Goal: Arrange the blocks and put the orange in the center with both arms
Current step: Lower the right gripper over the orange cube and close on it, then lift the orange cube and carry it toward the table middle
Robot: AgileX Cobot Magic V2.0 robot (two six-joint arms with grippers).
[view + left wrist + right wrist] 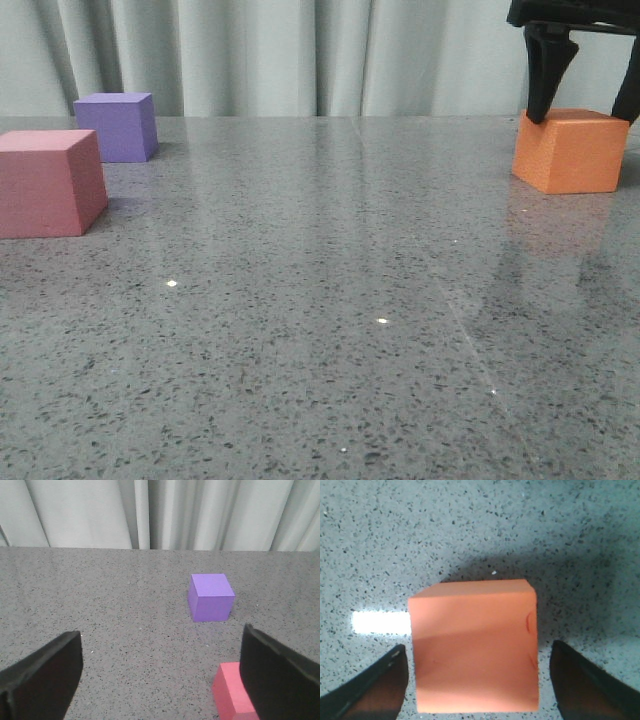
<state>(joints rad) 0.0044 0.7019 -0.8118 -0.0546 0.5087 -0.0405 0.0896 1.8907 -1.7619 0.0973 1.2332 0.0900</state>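
Note:
The orange cube (570,150) sits on the table at the far right. My right gripper (590,100) hangs just over it, open. In the right wrist view its two black fingers (370,690) stand on either side of the orange cube (475,645) with a small gap on each side. The pink-red cube (45,185) rests at the far left, and the purple cube (118,125) is behind it. My left gripper (160,680) is open over bare table. The pink-red cube (232,692) lies beside one of its fingers, with the purple cube (211,597) farther off. The left arm does not show in the front view.
The grey speckled tabletop (320,300) stretches wide between the left cubes and the orange cube. A pale curtain (300,50) hangs along the table's back edge.

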